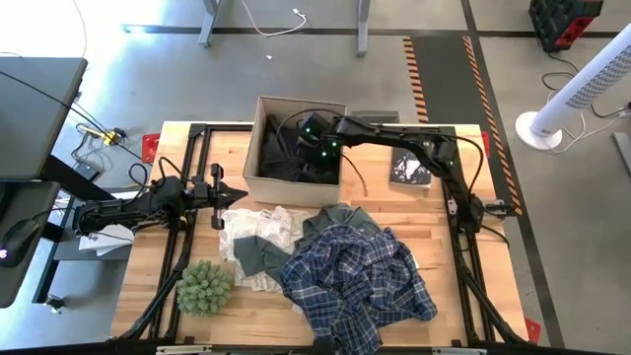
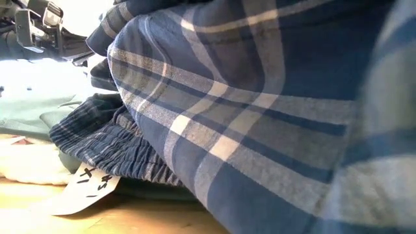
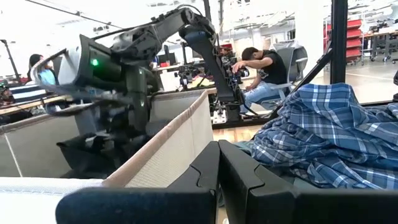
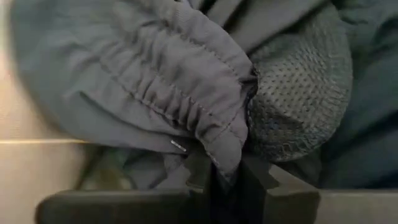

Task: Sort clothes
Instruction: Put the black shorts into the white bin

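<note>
right gripper point(image 4: 227, 180) pinching the gathered waistband of a dark garment point(image 4: 186, 93) inside the cardboard box point(image 1: 258, 148); feeling soft, light, limp. left gripper point(image 3: 217, 177) closed, waiting beside. other clothes point(image 1: 345, 271) lying on the bench point(image 1: 444, 247).

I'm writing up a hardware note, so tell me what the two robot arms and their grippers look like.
Both arms are dark, nearly black, jointed tubular links with black cables along them. The right arm shows small green lights near its wrist and a grey housing. The left gripper has two flat, black, angular fingers. The right gripper has similar dark, blocky fingers.
</note>
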